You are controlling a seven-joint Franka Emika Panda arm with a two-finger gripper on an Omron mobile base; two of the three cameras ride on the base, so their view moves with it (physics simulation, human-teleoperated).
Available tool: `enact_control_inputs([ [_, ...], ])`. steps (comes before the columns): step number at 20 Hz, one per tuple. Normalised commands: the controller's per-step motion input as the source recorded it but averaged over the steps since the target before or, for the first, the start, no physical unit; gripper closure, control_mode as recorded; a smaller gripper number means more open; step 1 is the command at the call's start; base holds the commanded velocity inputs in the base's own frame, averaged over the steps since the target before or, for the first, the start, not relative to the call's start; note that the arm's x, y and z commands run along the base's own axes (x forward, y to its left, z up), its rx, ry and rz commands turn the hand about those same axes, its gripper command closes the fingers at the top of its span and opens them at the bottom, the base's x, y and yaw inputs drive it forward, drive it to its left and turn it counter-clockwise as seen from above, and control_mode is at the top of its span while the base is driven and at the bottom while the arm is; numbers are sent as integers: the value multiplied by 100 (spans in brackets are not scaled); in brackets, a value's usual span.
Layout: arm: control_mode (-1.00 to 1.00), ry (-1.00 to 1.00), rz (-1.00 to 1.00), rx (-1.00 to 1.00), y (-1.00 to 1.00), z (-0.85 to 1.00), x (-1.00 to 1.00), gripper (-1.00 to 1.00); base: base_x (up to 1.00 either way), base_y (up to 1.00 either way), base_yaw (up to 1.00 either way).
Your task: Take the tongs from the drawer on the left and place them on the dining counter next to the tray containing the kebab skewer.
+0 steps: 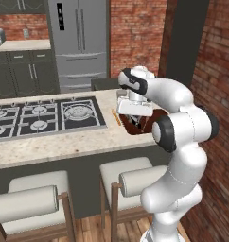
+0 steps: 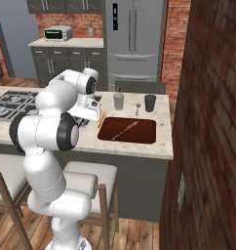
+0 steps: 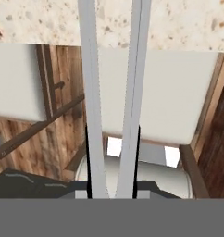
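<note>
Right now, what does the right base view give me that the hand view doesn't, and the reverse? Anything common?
Right base view: the tray with the kebab skewer lying in it, two cups and a spoon behind it, an orange stick by its left edge, and the hob. Hand view: the gripper shut on the tongs, their two silver arms running side by side. Both: the dining counter and the white-cushioned stools.
</note>
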Motion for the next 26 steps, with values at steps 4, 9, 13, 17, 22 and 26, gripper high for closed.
enact_control_inputs([
  [4, -100, 2, -2, -9, 0, -9, 30, 100, 0, 0, 0],
  [9, -100, 0, 0, -12, 0, 0, 32, 100, 0, 0, 0],
  [13, -100, 1, 0, -5, 0, -20, 36, 100, 0, 0, 0],
  [17, -100, 1, 0, -5, 0, -25, 46, 100, 0, 0, 0],
  [22, -100, 0, -3, -3, 4, -20, 54, 100, 0, 0, 0],
  [26, -100, 0, -3, -1, 20, -21, 60, 100, 0, 0, 0],
])
